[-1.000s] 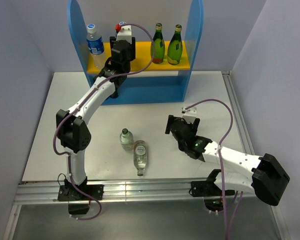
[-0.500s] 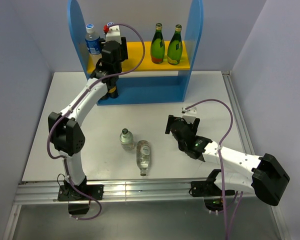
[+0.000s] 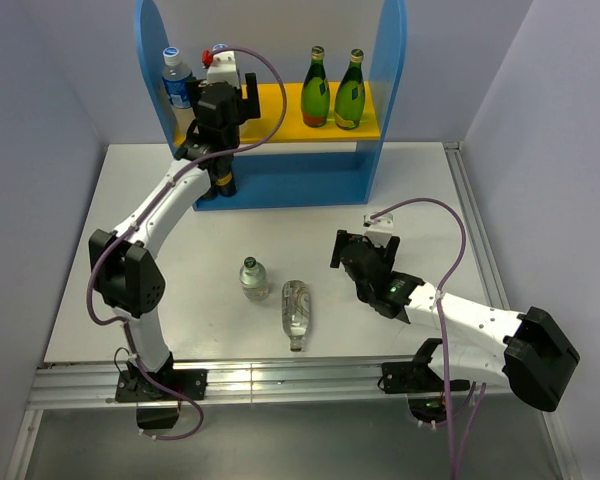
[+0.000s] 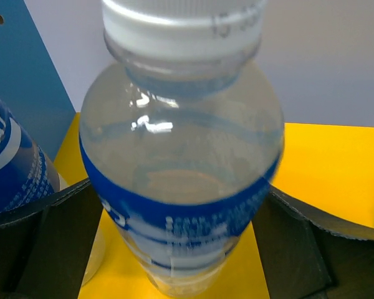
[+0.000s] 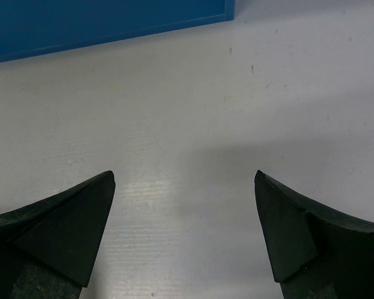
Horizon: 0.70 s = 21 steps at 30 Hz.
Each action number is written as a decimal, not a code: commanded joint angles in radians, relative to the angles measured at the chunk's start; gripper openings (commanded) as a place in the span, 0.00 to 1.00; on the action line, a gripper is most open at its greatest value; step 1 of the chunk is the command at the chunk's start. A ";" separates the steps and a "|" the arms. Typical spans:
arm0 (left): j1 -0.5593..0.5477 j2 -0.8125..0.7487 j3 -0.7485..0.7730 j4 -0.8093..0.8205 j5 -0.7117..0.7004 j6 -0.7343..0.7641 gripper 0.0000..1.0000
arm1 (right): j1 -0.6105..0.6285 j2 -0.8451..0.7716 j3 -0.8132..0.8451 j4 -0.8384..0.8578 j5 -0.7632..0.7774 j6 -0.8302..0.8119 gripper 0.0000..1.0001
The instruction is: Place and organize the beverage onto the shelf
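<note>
At the upper left of the overhead view, on the yellow board of the shelf [image 3: 280, 108], the left gripper [image 4: 182, 246] sits around a clear bottle with a blue label and white cap [image 4: 181, 156]. In the left wrist view this bottle stands upright and fills the middle of the frame, with one dark finger [image 4: 50, 249] to its left and the other to its right. The jaws are spread wide. Whether the pads touch the label cannot be told.

A second blue-labelled bottle [image 3: 175, 82] stands just beside it, nearer the left side panel. Two green bottles [image 3: 315, 90] stand close together at the right end of the same board. Below the board, a black-and-gold can [image 3: 224, 181] shows partly behind the left arm.

In the lower middle of the overhead view, on the white table [image 3: 130, 200], one short clear bottle [image 3: 253, 278] stands upright. Another [image 3: 297, 312] lies on its side just to its right.

The right gripper [image 5: 184, 205] hangs over bare table to the right of these two, well apart from them. Its jaws are fully spread and nothing is between them. The blue base of the shelf runs along the top edge of the right wrist view.
</note>
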 commanded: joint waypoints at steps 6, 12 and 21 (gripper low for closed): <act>-0.017 -0.116 -0.070 0.021 0.040 -0.034 0.99 | -0.008 -0.005 0.046 0.026 0.023 0.001 1.00; -0.062 -0.169 -0.118 0.008 0.005 -0.020 0.99 | -0.008 -0.005 0.048 0.026 0.025 0.002 1.00; -0.194 -0.328 -0.242 -0.069 -0.134 -0.063 0.99 | -0.008 -0.009 0.046 0.026 0.025 0.005 1.00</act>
